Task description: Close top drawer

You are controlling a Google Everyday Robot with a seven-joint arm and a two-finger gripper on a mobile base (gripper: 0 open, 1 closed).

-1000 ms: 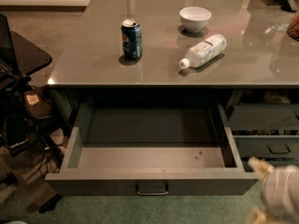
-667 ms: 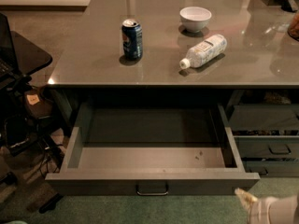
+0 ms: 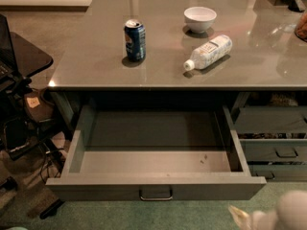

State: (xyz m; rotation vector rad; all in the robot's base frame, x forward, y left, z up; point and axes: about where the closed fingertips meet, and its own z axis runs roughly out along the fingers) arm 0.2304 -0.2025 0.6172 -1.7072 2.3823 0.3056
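The top drawer [image 3: 156,187] is a wide grey metal tray pulled fully out from under the desk. Its inside is empty, and a small loop handle [image 3: 156,194] sits at the middle of its flat front panel. My gripper [image 3: 249,218] shows only as a pale blurred shape at the bottom right corner of the camera view. It is below the drawer's front right corner and apart from it.
On the grey desk top [image 3: 86,66] stand a blue can [image 3: 135,40] and a white bowl [image 3: 200,19], and a plastic bottle [image 3: 209,51] lies on its side. Narrower grey drawers [image 3: 273,150] are at the right. A black stand with cables [image 3: 19,104] is at the left.
My gripper has dropped lower and moved to the left, so less of it shows. The drawer and the things on the desk have not moved.
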